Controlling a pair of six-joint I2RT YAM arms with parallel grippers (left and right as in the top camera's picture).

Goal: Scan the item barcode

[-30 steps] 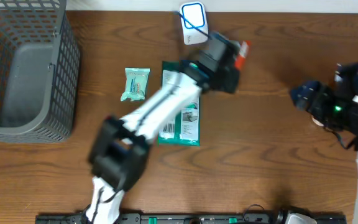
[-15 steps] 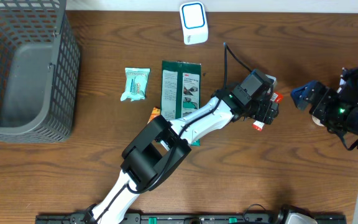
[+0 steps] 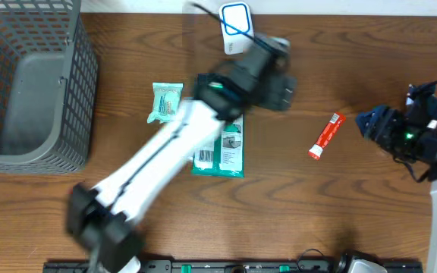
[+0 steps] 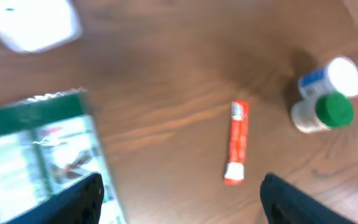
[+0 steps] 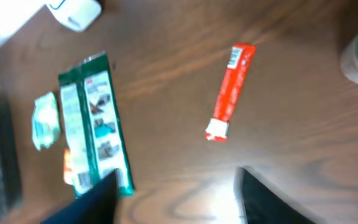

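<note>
Overhead straight down, far; both wrist views nearer, sharing the red tube [image 4: 237, 142]

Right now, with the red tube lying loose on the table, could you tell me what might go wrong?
1. The red tube lies flat; the open right gripper might push or roll it instead of gripping it.
2. Two capped bottles stand near the tube; a reach could topple them.
3. The left arm lies across the green packet by the white scanner, possibly blocking the way.
</note>
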